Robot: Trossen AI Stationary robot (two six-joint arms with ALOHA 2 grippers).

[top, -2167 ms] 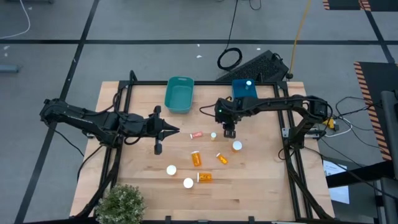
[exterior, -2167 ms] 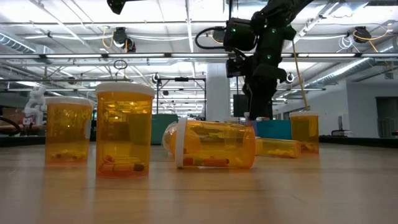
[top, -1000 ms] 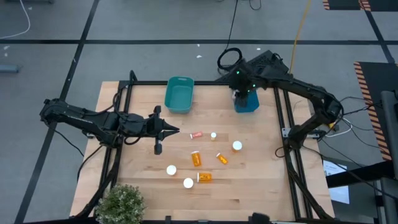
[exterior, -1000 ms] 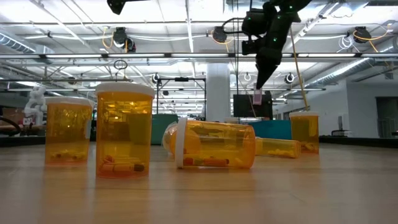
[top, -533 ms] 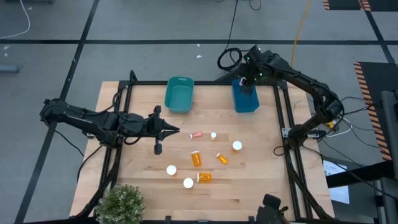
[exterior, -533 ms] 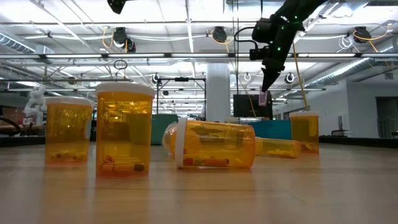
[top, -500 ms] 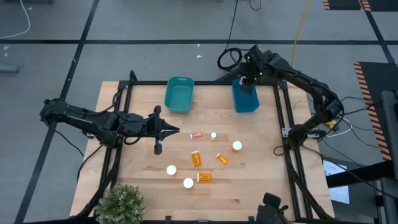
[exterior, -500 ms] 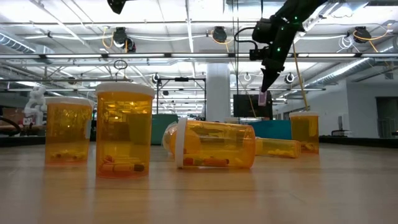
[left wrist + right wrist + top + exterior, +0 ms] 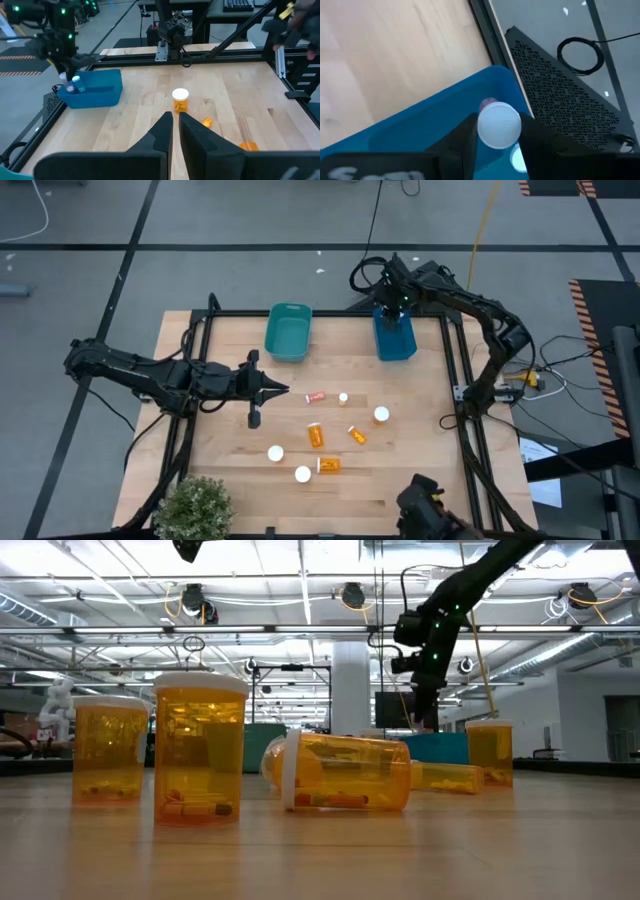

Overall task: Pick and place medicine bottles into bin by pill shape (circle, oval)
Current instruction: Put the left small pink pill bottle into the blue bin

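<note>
**Right gripper holding a capped bottle over the blue bin**

Where the counter (image 9: 420, 450) came closest to the low camera, three orange medicine bottles stood out: two upright with white caps (image 9: 198, 748) (image 9: 109, 748) and one lying on its side (image 9: 345, 773). From above, the loose bottles formed a cluster at the counter's middle, among them two white caps seen end-on (image 9: 275, 452) (image 9: 302, 474), an orange bottle lying flat (image 9: 329, 465), another two orange ones (image 9: 316, 434) (image 9: 356, 434), a capped one (image 9: 381, 415), and two small ones (image 9: 343, 397) (image 9: 316, 396).

The left gripper (image 9: 283, 389) hung over the counter's left half beside that cluster, its fingers (image 9: 162, 131) pressed nearly together with only a thin slit between them and nothing in it.

Farther back sat the teal bin (image 9: 288, 332), and to its right the blue bin (image 9: 395, 342) at the far edge. The right gripper (image 9: 391, 308) hovered over the blue bin, clamped around a white-capped bottle (image 9: 499, 125) (the cap filled the gap between its fingers in the right wrist view). Inside the blue bin a small bottle with a pale blue cap (image 9: 76, 81) stood near one wall.
</note>
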